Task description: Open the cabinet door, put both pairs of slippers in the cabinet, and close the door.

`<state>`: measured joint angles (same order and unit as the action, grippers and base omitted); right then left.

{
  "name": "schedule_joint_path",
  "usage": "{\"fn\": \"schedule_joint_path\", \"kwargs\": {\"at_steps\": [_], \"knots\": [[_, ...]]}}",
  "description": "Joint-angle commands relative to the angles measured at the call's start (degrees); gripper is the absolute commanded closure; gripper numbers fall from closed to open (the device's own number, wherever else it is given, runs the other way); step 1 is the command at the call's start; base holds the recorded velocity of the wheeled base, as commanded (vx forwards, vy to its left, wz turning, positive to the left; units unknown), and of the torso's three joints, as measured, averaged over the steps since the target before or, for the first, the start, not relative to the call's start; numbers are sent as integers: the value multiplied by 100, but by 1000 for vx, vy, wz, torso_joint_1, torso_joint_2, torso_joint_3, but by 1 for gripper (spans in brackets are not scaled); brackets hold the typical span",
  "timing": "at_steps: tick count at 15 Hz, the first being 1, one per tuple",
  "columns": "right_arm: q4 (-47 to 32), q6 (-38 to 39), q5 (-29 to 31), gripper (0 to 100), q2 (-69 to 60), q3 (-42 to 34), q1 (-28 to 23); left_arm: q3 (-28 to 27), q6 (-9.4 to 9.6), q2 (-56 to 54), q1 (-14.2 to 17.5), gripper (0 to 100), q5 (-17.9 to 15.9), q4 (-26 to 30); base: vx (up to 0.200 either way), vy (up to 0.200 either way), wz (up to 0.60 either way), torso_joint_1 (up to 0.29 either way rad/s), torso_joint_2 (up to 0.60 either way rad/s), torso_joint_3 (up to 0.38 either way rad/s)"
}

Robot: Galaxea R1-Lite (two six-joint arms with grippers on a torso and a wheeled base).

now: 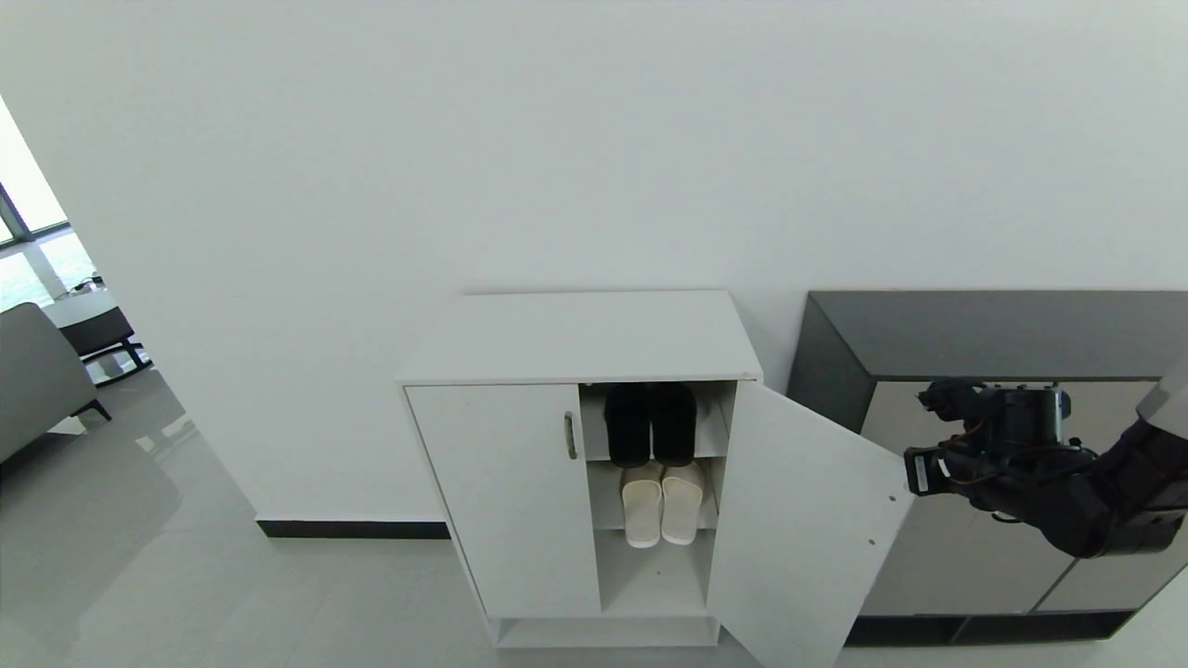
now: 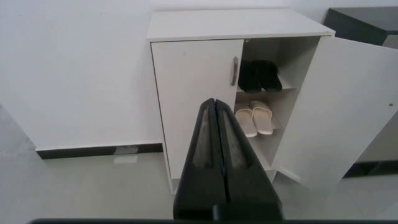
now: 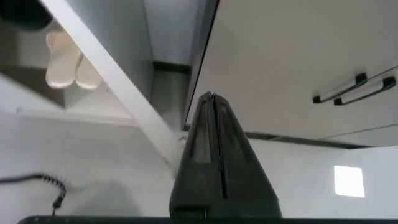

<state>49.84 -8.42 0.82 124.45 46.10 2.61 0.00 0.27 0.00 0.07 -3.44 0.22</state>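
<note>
The white cabinet (image 1: 575, 339) stands against the wall, its left door shut and its right door (image 1: 798, 520) swung open toward me. Black slippers (image 1: 650, 427) lie on the upper shelf and cream slippers (image 1: 661, 501) on the shelf below. My right gripper (image 1: 917, 469) is shut with nothing in it, level with the open door's free edge on its outer side. In the right wrist view the shut right gripper (image 3: 212, 99) points past the door's edge (image 3: 106, 74) toward the cream slippers (image 3: 68, 62). My left gripper (image 2: 215, 106) is shut and empty, held back from the cabinet (image 2: 236, 25) and facing it.
A dark sideboard (image 1: 984, 334) with glossy fronts and bar handles (image 3: 348, 90) stands right of the cabinet, close behind the open door. A grey chair (image 1: 37, 371) is far left. Bare glossy floor (image 1: 278, 603) lies in front. A black cable (image 3: 37, 180) hangs by my right gripper.
</note>
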Motion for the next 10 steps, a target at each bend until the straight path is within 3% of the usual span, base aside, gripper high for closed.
{"fn": "schedule_joint_path", "kwargs": {"at_steps": [1, 10], "knots": [[9, -28, -38, 100, -290, -260, 223, 0, 0, 9, 1, 100, 1, -4, 0, 0, 0, 0, 0, 0], [61, -19, -73, 100, -246, -313, 293, 0, 0, 9, 1, 100, 1, 4, 0, 0, 0, 0, 0, 0]]}}
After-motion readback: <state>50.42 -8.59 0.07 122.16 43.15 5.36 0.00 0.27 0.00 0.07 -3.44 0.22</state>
